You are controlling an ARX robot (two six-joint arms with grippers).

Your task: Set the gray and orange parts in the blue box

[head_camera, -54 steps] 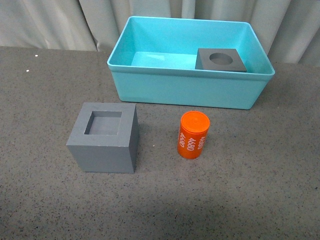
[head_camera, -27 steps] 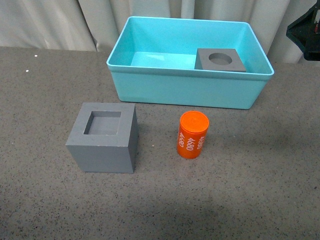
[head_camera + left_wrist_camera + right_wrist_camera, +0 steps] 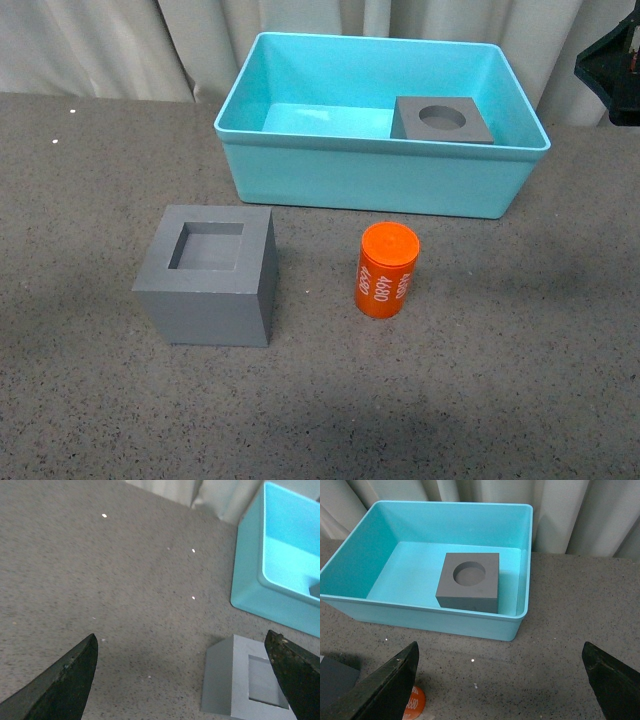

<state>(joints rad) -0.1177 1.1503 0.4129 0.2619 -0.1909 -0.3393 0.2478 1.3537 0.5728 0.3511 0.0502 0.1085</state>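
So one gray cube, the one with the round recess point(image 3: 469, 582), already sits inside the box point(image 3: 380, 180), low against its right-hand wall in the front view. Two parts are left on the desk point(image 3: 500, 400), in front of the box. The square-recess cube point(image 3: 205, 275) sits lower left of centre and the cylinder point(image 3: 386, 270) just right of centre, the two well apart.

We read both sets of jaws as spread wide and holding nothing. In each wrist view only the two dark tips show at the lower corners, with open desk between them.

In the left wrist view the square-recess cube fills the lower right of the frame. It lies closer to the right-hand tip than to the middle of the gap, so we judge the left jaws are not yet centred over it. That cube is broad, and we cannot tell whether the opening clears it.

The cylinder stands upright with its long axis vertical. In the right wrist view it only peeks in at the bottom edge, just beside the left-hand tip. The right arm point(image 3: 612, 60) shows at the upper right edge of the front view, past the box's right end.

By side, we judge the cube falls to the left arm and the cylinder to the right.
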